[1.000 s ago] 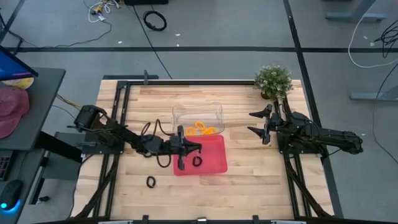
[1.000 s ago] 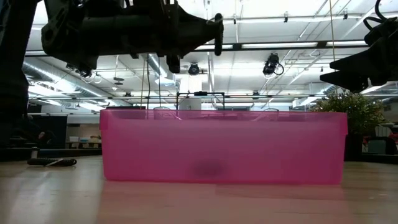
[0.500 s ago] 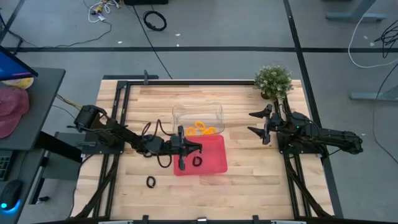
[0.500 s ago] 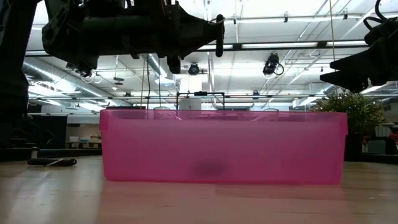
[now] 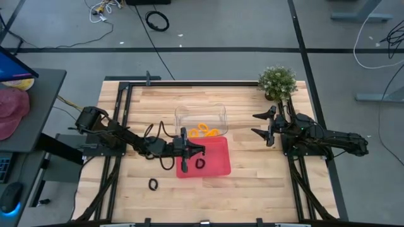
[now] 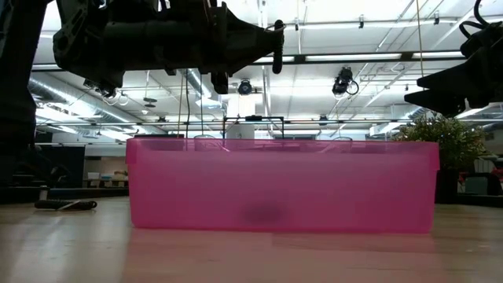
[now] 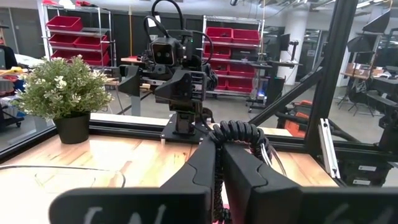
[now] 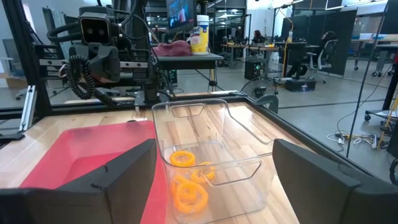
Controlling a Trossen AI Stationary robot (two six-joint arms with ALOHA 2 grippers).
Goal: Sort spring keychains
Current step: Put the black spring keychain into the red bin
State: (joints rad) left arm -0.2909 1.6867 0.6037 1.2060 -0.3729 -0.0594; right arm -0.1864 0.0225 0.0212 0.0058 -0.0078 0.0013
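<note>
My left gripper [image 5: 202, 150] hovers level over the red tray [image 5: 216, 153], shut on a black spring keychain [image 7: 239, 132]. In the low view it [image 6: 275, 45] stands above the tray's pink wall [image 6: 283, 185]. A second black keychain [image 5: 200, 163] lies flat in the tray, and a third [image 5: 153, 184] lies on the bare table near the front edge. Orange keychains [image 5: 205, 131] lie in the clear container [image 5: 201, 112]; the right wrist view shows them too [image 8: 189, 186]. My right gripper [image 5: 257, 124] waits open, off to the right of the container, above the table. My left gripper pinches the black spring keychain between its two fingers [image 7: 202, 165]. The coiled loop [image 7: 235, 129] sticks out above and past the fingertips. The fingers lie level, pointing toward the table's right. The keychain is lifted clear above the red tray.
A small potted plant [image 5: 278, 82] stands at the far right corner of the table. The black frame rails [image 5: 120, 107] border the table's sides. Bare wood shows in front of the tray and to its right.
</note>
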